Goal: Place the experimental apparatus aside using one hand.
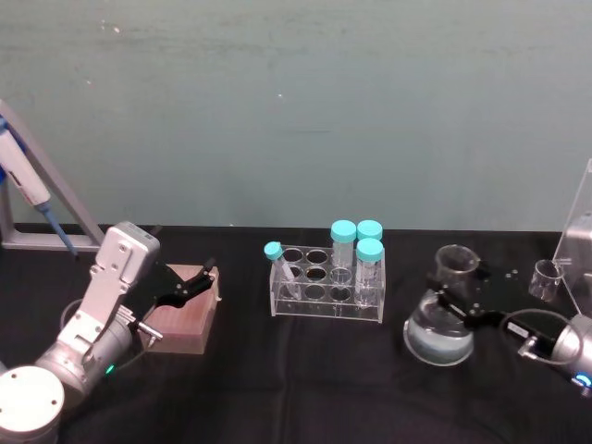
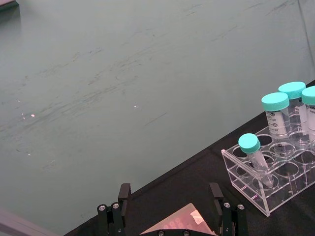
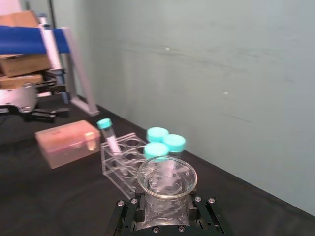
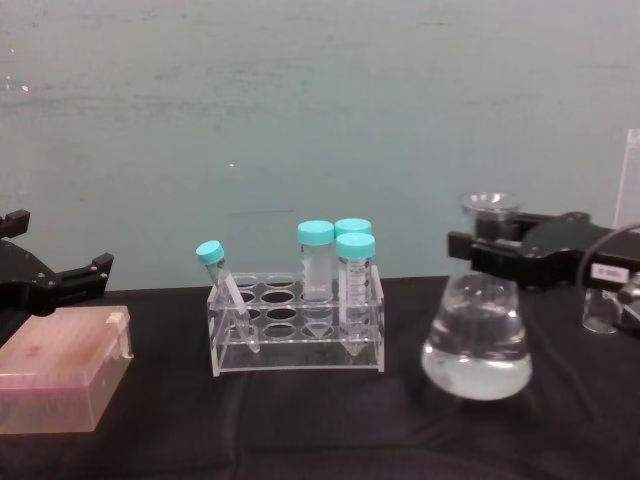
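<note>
Glass is in the grasp: the black two-fingered right gripper (image 4: 487,250) is clamped on the neck of the large clear conical flask (image 4: 476,345), part-filled with clear liquid; whether its base rests on or just above the black table (image 4: 300,430) cannot be told. Judged step: flask secured, carry aside under way. The move calls for a level, slow transfer.

Just beyond the gripper stand a small glass beaker (image 1: 546,279) and a clear acrylic stand (image 1: 578,236); toward the other arm, a clear tube rack (image 4: 298,330). Open cloth lies nearer the robot. The left gripper (image 1: 190,282), fingers apart, hovers over a pink box (image 4: 60,365).
</note>
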Action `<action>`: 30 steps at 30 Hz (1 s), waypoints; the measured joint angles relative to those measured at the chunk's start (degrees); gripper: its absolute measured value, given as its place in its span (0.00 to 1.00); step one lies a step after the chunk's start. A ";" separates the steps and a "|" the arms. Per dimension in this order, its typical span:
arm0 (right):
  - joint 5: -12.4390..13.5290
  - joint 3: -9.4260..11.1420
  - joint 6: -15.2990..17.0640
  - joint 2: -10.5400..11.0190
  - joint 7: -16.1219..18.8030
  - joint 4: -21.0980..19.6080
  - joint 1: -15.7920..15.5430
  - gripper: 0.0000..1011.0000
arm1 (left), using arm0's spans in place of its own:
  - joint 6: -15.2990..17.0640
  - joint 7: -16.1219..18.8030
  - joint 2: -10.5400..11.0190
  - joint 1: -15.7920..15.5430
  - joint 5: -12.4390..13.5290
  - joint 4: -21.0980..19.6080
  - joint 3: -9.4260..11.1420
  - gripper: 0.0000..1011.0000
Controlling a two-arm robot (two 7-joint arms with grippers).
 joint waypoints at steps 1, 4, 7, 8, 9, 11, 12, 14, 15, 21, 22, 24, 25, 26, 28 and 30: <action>0.00 0.32 0.08 0.06 -0.34 -0.13 -0.20 0.45 | 0.00 0.00 0.00 0.00 0.00 0.00 0.00 0.99; 0.00 1.78 0.48 0.34 -1.97 -0.64 -1.22 0.45 | 0.00 0.00 0.00 0.00 0.00 0.00 0.00 0.99; -0.25 2.86 0.82 0.48 -3.12 -0.93 -1.93 0.45 | 0.00 0.00 0.00 0.00 0.00 0.00 0.00 0.99; -0.35 3.07 0.87 0.49 -3.38 -0.95 -2.05 0.45 | 0.00 0.00 0.00 0.00 0.00 0.00 0.00 0.99; -0.56 3.54 1.00 0.51 -3.87 -1.01 -2.33 0.45 | 0.00 0.00 0.00 0.00 0.00 0.00 0.00 0.99; -0.80 4.00 1.12 0.51 -4.35 -1.07 -2.58 0.45 | 0.00 0.00 0.00 0.00 0.00 0.00 0.00 0.99; -0.89 4.19 1.15 0.51 -4.57 -1.08 -2.67 0.45 | 0.00 0.00 0.00 0.00 0.00 0.00 0.00 0.99; -1.25 4.90 1.30 0.48 -5.33 -1.13 -3.01 0.45 | 0.00 0.00 0.00 0.00 0.00 0.00 0.00 0.99; -1.36 5.13 1.35 0.46 -5.58 -1.14 -3.12 0.45 | 0.00 0.00 0.00 0.00 0.00 0.00 0.00 0.99; -2.37 6.84 1.71 0.21 -7.22 -0.86 -3.51 0.45 | 0.00 0.00 0.00 0.00 0.00 0.00 0.00 0.99; -2.65 7.22 1.75 0.13 -7.50 -0.59 -3.51 0.45 | 0.00 0.00 0.00 0.00 0.00 0.00 0.00 0.99; -2.94 7.55 1.77 0.03 -7.74 -0.34 -3.51 0.45 | 0.00 0.00 0.00 0.00 0.00 0.00 0.00 0.99; -3.21 7.85 1.79 -0.08 -7.90 -0.08 -3.51 0.45 | 0.00 0.00 0.00 0.00 0.00 0.00 0.00 0.99; -3.33 8.00 1.80 -0.15 -7.96 0.07 -3.50 0.45 | 0.00 0.00 0.00 0.00 0.00 0.00 0.00 0.99; -3.55 8.28 1.85 -0.28 -8.08 0.32 -3.48 0.45 | 0.00 0.00 0.00 0.00 0.00 0.00 0.00 0.99; -3.75 8.54 1.86 -0.40 -8.19 0.57 -3.43 0.45 | 0.00 0.00 0.00 0.00 0.00 0.00 0.00 0.99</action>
